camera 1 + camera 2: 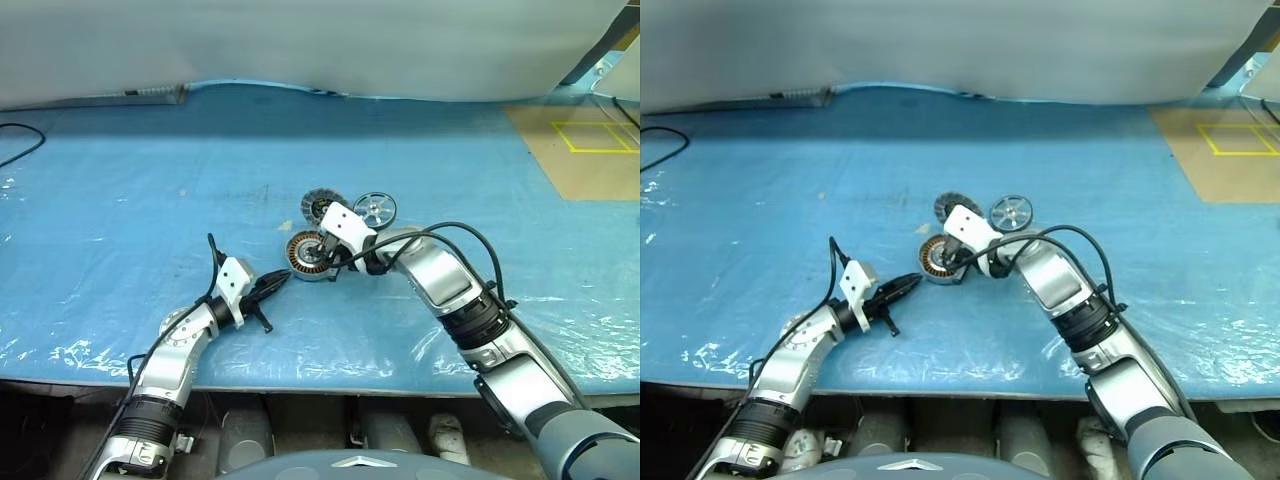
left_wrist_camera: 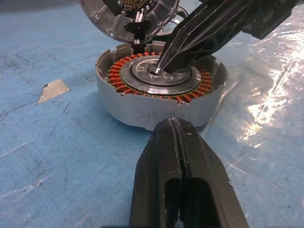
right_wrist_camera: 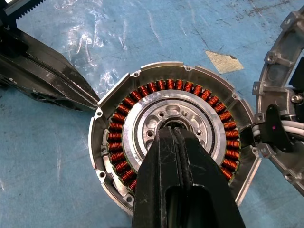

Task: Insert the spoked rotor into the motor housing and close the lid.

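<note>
The motor housing [image 1: 298, 258] stands open on the blue sheet, copper windings ringing its silver centre. My right gripper [image 3: 173, 130] is shut, with nothing in it, and its tip rests in the housing's central hole. My left gripper [image 1: 283, 277] is shut and empty too, lying level with its tip at the housing's near-left rim [image 3: 97, 102]. The lid [image 1: 318, 206] leans just behind the housing, joined to it by wires [image 2: 137, 35]. The spoked rotor [image 1: 375, 209] lies flat on the sheet to the lid's right, apart from both grippers.
A blue plastic sheet [image 1: 120, 200] covers the table; its front edge runs just below my arms. A brown board with yellow tape [image 1: 585, 150] lies at the far right. A black cable [image 1: 20, 140] curls at the far left.
</note>
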